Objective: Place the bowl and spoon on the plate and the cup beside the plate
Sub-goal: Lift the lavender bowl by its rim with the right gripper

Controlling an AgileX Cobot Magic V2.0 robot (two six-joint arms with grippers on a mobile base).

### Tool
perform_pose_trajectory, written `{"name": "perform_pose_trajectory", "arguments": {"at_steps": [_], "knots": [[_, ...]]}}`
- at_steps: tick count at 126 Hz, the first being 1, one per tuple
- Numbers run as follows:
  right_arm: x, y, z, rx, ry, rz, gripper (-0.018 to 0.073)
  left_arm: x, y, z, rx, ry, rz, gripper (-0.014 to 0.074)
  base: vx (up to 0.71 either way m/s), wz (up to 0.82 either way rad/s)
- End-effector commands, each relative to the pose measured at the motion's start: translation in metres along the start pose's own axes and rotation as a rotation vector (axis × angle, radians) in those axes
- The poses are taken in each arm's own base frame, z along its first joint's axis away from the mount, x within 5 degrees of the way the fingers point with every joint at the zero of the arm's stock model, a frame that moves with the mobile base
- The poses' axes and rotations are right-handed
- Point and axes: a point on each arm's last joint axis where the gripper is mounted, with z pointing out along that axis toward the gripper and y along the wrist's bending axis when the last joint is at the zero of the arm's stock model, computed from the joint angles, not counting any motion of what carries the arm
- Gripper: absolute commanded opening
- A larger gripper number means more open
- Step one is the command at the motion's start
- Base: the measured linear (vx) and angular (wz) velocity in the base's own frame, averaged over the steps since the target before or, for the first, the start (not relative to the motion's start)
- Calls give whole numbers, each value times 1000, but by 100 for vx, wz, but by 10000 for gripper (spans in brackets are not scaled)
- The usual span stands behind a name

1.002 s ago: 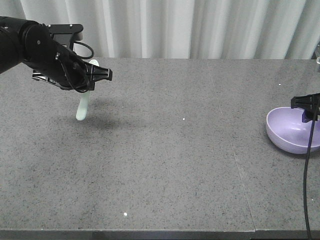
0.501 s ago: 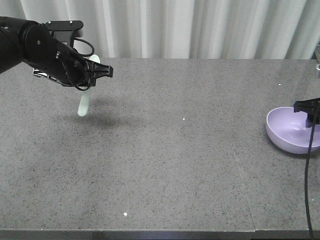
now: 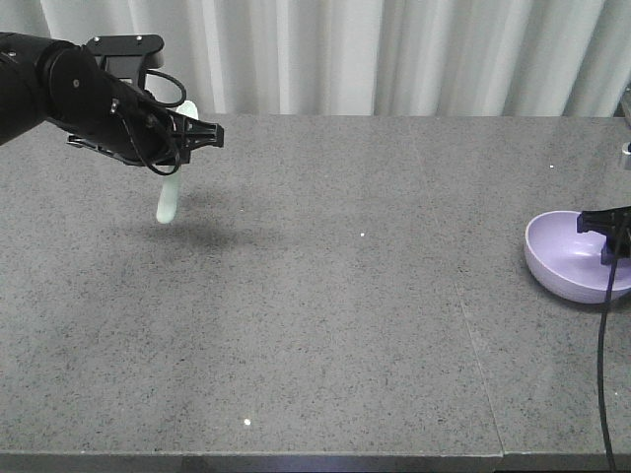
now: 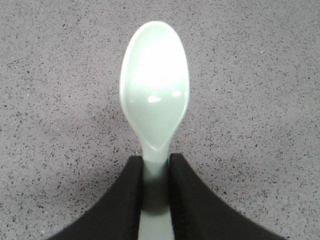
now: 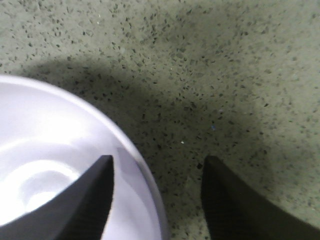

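Since a second ago, our left gripper (image 3: pixel 202 136) has lifted a little with the spoon (image 3: pixel 168 202), and our right gripper (image 3: pixel 606 229) has come down lower over the bowl (image 3: pixel 562 256); the bowl has not shifted.

Left side: left gripper is at the far left of the table (image 3: pixel 345 296), near the curtain (image 3: pixel 394 49). In the front view the spoon hangs steeply tilted from the fingers, with its lower end clear of the table and a shadow beneath it. The left wrist view shows the gripper (image 4: pixel 156 165) closed on the spoon (image 4: pixel 155 90). Both fingers press the handle just behind the scoop, and the scoop sticks out ahead of the fingertips, hollow side toward the camera.

Right side: the bowl sits upright at the right edge of the table, well apart from the spoon. In the right wrist view the right gripper (image 5: pixel 159 165) has its jaws spread, straddling the rim of the bowl (image 5: pixel 50 150). One finger is over the bowl's inside and the other is outside over bare table. The rim is nearer the inner finger; we cannot tell whether they touch. A black cable (image 3: pixel 606 374) hangs down from this gripper.
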Motion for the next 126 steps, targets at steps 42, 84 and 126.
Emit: {"name": "perform_pose_trajectory", "arguments": {"at_steps": [42,84,126], "knots": [[-15,0,-20,-24,-129,18,-11,-20,-4,-31,34,-144,-5,-6,0,0],[-19,-1,-53,-27,-239,20,-7,-20,-4,-31,34,-144,-5,-6,0,0],[-15,-2,-112,-28,-389,21,-7,-21,-4,-31,31,-148,-1,-6,0,0]]}}
